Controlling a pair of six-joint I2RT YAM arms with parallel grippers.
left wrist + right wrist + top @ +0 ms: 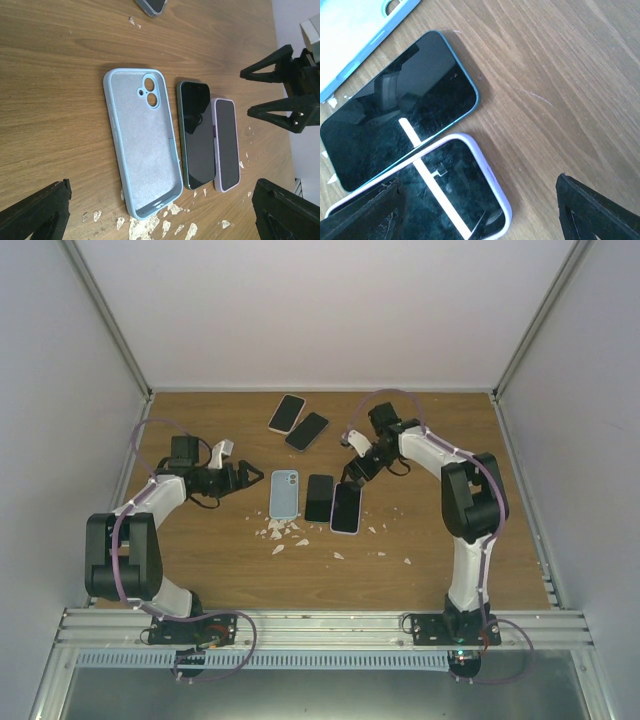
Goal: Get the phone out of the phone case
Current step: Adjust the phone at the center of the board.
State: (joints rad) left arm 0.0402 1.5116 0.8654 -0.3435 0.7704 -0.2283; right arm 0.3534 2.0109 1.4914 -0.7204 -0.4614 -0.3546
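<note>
So the right claw hangs spread wide, gripping nothing, with the lilac-cased phone right under it. The left claw is wide open too, facing the empty blue case. I'd pin the phone and peel a case corner.

Two arms in matching livery: the left arm and the right arm pair white shell links with bulky black joint housings. Each is trailed by a looping purple cable and bolted on a black base plate. The left gripper and right gripper are matte black, their jaws triangular open-frame wedges, with a silver screw showing on the right one.
</note>
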